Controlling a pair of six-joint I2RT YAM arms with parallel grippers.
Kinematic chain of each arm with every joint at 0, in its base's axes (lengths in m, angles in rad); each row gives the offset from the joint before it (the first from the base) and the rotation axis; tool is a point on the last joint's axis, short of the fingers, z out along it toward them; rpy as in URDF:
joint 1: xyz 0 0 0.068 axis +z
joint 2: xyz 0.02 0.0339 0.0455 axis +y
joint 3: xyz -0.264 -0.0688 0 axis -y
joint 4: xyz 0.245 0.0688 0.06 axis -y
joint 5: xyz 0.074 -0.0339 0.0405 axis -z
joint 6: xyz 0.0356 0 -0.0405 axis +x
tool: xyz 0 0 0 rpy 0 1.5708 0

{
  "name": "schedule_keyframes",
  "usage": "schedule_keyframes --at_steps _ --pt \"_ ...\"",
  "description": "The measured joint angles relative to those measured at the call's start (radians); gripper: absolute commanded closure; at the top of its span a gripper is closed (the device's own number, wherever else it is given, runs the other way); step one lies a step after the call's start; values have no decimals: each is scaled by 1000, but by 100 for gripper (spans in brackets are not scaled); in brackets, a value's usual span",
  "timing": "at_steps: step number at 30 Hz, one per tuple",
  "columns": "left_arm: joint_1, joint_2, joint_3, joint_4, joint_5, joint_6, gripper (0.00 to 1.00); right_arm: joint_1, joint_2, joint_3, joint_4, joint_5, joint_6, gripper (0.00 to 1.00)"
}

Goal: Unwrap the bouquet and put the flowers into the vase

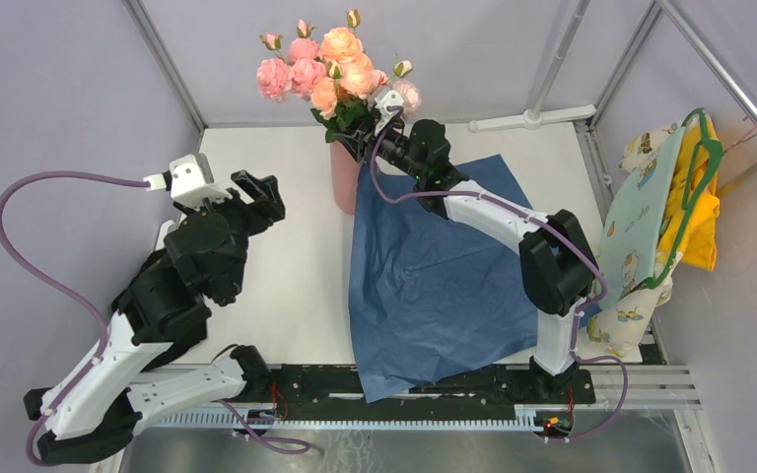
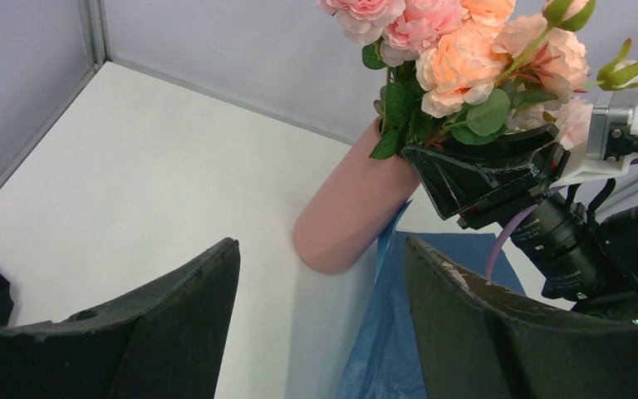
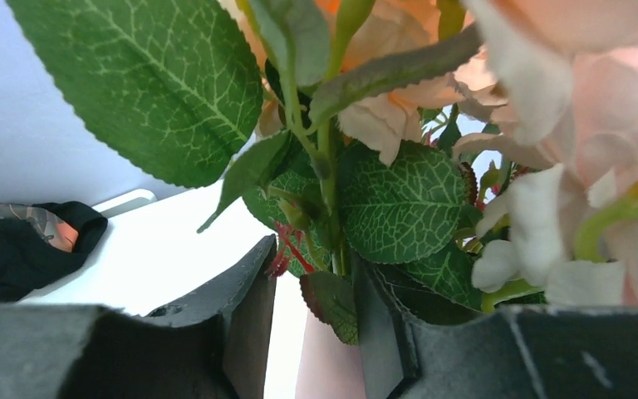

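Right wrist view shows your right tool (image 3: 316,262) slightly parted around the stems of the flowers (image 3: 399,208), which run straight down into the vase (image 1: 344,182) at the far middle of the desk (image 1: 286,296); the left tool (image 1: 264,197) is spread, well to the left.

To the right of the white table (image 1: 286,286), you will find a pale-green printed cloth (image 1: 641,212) and a yellow cloth (image 1: 705,222) hanging together on a green hanger (image 1: 691,197). A black rail (image 1: 434,382) runs along the table's near edge. A metal frame post (image 1: 163,59) rises at the far left corner.
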Motion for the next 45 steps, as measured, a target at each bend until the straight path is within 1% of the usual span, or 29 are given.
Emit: schedule_keyframes --at_steps 3,9,12,13,16,20,24,26,27,32,37,39,41,45 --pt "0 5 0 0 0 0 22 0 0 -9 3 0 4 50" --pt "0 10 0 0 0 0 22 0 -2 -37 3 -4 6 46" --pt "0 9 0 0 0 0 22 0 -13 -56 6 -8 11 43" --pt "0 9 0 0 0 0 22 0 -24 -71 11 -10 15 39" --pt "0 8 0 0 -1 0 22 0 -63 -112 19 -13 23 34" --pt "0 6 0 0 -1 0 22 0 -123 -153 28 -16 24 22" --pt "0 6 0 0 -1 0 22 0 -171 -182 44 -22 24 12" --pt "0 6 0 0 -1 0 22 0 -191 -201 53 -23 25 4" --pt "0 6 0 0 -1 0 22 0 -203 -216 58 -23 26 2" --pt "0 0 -1 0 -1 0 22 0 -253 -309 79 -23 37 2" --pt "0 -5 -4 0 -1 0 22 0 -357 -460 79 -2 44 2" --pt "0 -5 -5 0 -1 0 22 0 -433 -534 64 43 38 2" --pt "0 -5 -6 0 -1 0 22 0 -492 -571 39 96 25 2" --pt "0 -5 -6 0 -1 0 22 0 -620 -612 -52 284 -23 2"
